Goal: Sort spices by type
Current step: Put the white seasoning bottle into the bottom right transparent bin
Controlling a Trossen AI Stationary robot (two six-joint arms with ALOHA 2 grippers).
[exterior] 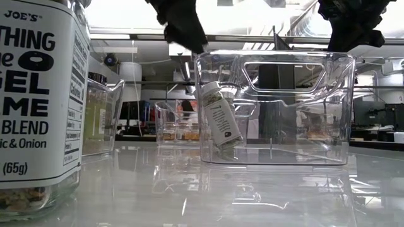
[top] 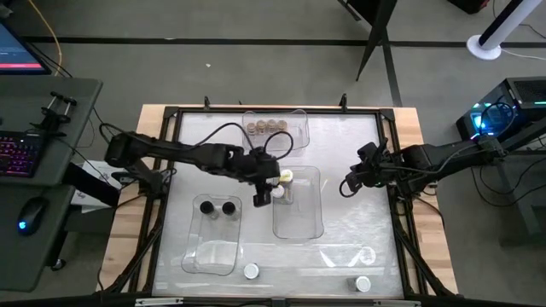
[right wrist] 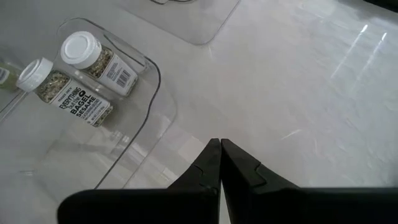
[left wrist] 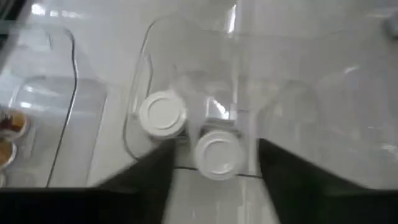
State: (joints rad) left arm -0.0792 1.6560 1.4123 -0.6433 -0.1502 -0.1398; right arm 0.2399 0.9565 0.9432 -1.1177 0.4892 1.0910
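Two spices with white lids point(left wrist: 163, 114) point(left wrist: 217, 154) lie inside the clear middle bin point(top: 300, 223), at its far left corner. One jar point(exterior: 221, 123) leans tilted, its base on the bin floor. My left gripper point(top: 263, 194) hangs open above that corner. Its fingers point(left wrist: 152, 177) stand on either side of the nearer lid in the left wrist view, well above it and not touching it. My right gripper point(right wrist: 219, 149) is shut and holds nothing, above the bare table to the right of the middle bin.
A far bin point(top: 275, 128) holds several tan-lidded jars. A left bin point(top: 213, 247) holds two black-lidded jars point(top: 217, 206). Two white-lidded jars point(top: 251, 271) point(top: 363, 284) stand on the table near the front edge. Bare table lies right of the middle bin.
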